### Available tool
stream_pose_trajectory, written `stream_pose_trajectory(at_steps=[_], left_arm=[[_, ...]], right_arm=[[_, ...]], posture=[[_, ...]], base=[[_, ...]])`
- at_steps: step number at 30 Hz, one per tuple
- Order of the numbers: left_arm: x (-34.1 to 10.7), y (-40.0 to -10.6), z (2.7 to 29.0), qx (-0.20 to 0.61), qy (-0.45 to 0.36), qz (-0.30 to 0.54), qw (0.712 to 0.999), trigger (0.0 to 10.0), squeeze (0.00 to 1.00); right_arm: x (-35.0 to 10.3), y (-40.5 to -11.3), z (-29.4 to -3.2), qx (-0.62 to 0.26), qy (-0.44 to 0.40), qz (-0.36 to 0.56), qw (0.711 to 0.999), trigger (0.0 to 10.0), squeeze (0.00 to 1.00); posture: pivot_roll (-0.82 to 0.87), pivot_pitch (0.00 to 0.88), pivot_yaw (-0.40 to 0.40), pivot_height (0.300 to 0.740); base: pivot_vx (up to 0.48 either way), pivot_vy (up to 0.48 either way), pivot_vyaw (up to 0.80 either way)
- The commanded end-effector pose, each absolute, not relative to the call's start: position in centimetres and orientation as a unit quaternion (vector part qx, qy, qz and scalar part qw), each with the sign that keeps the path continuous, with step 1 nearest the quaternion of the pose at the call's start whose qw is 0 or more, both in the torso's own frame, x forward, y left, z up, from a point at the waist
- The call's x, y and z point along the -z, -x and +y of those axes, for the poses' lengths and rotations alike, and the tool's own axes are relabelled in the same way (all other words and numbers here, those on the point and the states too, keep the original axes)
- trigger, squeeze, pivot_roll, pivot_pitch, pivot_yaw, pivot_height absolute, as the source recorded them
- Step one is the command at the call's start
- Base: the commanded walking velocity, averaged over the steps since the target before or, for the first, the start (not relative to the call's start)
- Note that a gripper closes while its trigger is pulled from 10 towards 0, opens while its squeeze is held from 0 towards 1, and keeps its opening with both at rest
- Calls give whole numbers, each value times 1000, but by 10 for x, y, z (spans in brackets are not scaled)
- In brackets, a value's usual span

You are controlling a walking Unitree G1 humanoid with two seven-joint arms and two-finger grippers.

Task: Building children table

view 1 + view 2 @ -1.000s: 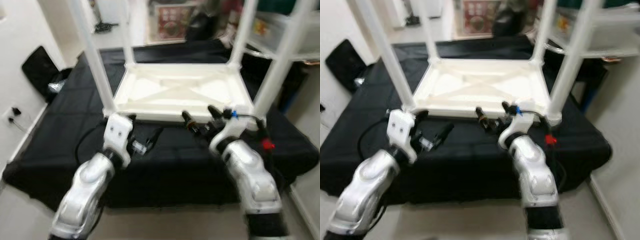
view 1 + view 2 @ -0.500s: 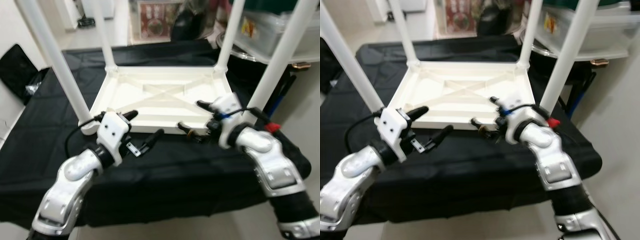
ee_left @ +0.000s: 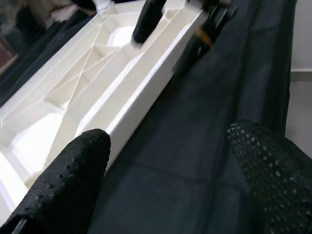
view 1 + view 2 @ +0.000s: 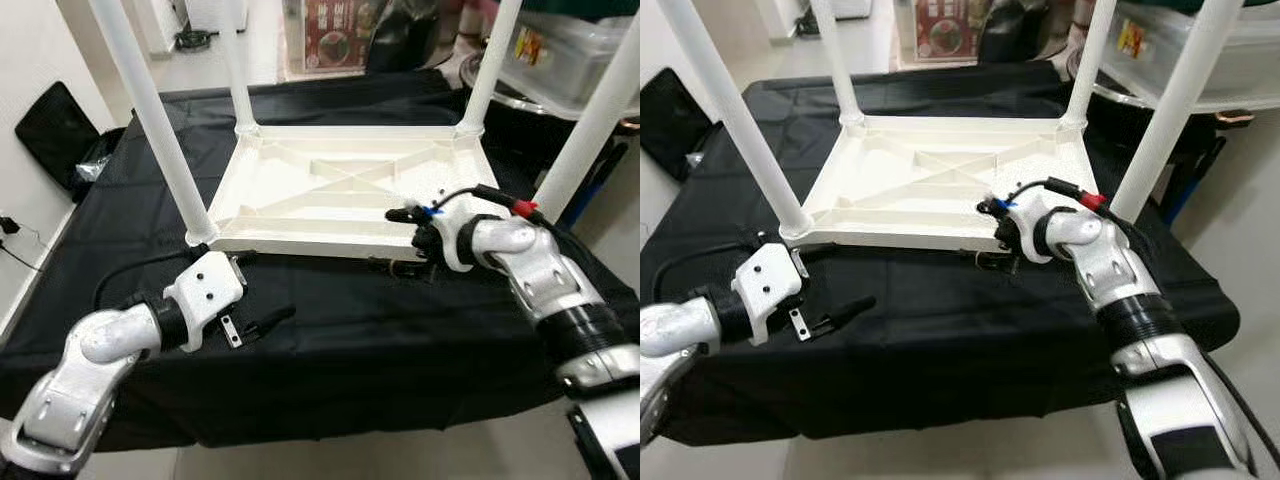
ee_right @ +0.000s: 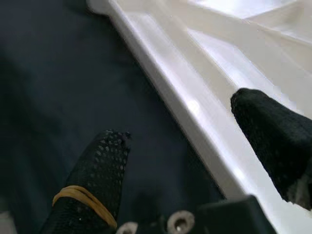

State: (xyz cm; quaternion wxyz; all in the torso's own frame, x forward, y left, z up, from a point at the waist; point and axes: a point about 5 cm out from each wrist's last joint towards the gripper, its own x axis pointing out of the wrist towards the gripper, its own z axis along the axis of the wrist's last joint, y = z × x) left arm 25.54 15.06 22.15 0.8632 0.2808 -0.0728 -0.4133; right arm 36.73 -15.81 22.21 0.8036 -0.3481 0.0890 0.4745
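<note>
A white children's table (image 4: 340,190) lies upside down on a black cloth, all of its legs pointing up, such as the near-left leg (image 4: 150,110). My left gripper (image 4: 265,290) hovers open over the cloth, just in front of the table's near-left corner. In the left wrist view its fingers (image 3: 73,185) stand wide apart, with the table rim (image 3: 126,97) ahead. My right gripper (image 4: 385,240) is open at the near rim, toward the right corner. One right finger is over the underside and the other, a yellow-banded finger (image 5: 97,175), is below the rim (image 5: 195,112).
The black cloth (image 4: 350,330) covers the whole work surface and drops off at the front edge. A black bag (image 4: 50,130) lies on the floor at the left. A clear storage bin (image 4: 570,50) stands at the back right. A cable (image 4: 120,280) runs over the cloth by my left arm.
The view has shifted. My left gripper is still just in front of the table's near-left corner. My right gripper stays at the near rim, still open.
</note>
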Motion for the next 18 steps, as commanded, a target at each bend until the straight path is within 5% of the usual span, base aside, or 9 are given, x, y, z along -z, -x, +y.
stream_pose_trajectory(at_steps=[1, 11, 18], left_arm=[[-224, -252, 149, 431, -292, -67, 851, 10000, 0], [-235, -248, 139, 445, -276, -85, 848, 10000, 0], [-236, -239, 137, 449, -267, -81, 849, 10000, 0]], right_arm=[[-212, -362, -152, -533, 344, 118, 764, 10000, 0], [-207, -378, -143, -531, 386, 117, 745, 10000, 0], [-217, -387, -129, -527, 343, 93, 772, 10000, 0]], posture=[[-4, 174, 65, 740], [-3, 198, 47, 740], [26, 228, 48, 740]], base=[[0, 0, 0], [0, 0, 0], [0, 0, 0]])
